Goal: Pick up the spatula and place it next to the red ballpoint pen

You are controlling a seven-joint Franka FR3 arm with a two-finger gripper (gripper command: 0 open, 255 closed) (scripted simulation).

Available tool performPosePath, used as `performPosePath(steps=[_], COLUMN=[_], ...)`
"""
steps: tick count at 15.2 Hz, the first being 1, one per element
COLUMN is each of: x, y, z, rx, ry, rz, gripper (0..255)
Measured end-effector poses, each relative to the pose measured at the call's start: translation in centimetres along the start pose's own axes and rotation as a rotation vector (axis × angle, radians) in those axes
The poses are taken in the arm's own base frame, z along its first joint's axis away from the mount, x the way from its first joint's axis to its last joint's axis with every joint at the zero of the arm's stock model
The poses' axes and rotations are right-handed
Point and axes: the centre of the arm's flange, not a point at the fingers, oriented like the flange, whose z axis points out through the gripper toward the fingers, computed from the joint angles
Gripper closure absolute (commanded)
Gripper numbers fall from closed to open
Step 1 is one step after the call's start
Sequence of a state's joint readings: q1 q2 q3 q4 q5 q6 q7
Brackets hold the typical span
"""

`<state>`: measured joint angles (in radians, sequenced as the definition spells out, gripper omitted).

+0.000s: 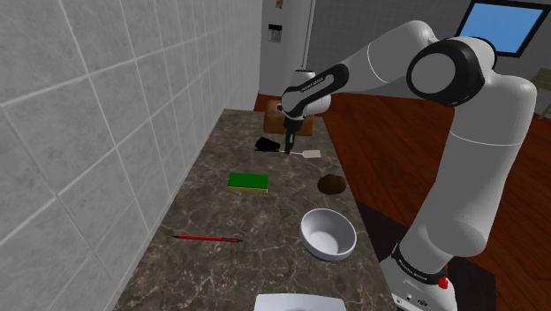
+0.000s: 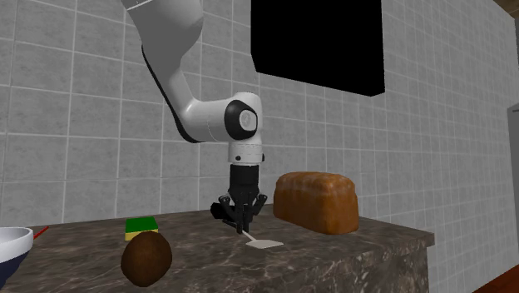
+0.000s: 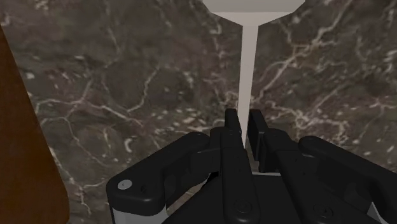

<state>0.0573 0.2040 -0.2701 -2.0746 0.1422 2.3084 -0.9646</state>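
The spatula is white, with a thin handle and a flat blade. My black gripper is shut partway along the handle, its fingers clasping it from both sides. The blade lies low on the dark marble counter toward its far end; whether it touches the stone I cannot tell. From the second exterior view the gripper points straight down, with the blade just in front of it. The red ballpoint pen lies near the counter's near end, close to the tiled wall.
A green and yellow sponge, a brown round lump and a white bowl lie between the gripper and the pen. A bread loaf stands just beyond the gripper, a small black object beside it.
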Motion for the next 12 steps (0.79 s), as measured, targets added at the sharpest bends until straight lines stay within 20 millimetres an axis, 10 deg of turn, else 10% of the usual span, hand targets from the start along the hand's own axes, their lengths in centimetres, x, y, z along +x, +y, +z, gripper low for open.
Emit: performPosePath(steps=[12], x=[0.2], y=[0.0], z=[-2.6], rx=[0.0], ry=[0.0], rz=[0.0], gripper=[255])
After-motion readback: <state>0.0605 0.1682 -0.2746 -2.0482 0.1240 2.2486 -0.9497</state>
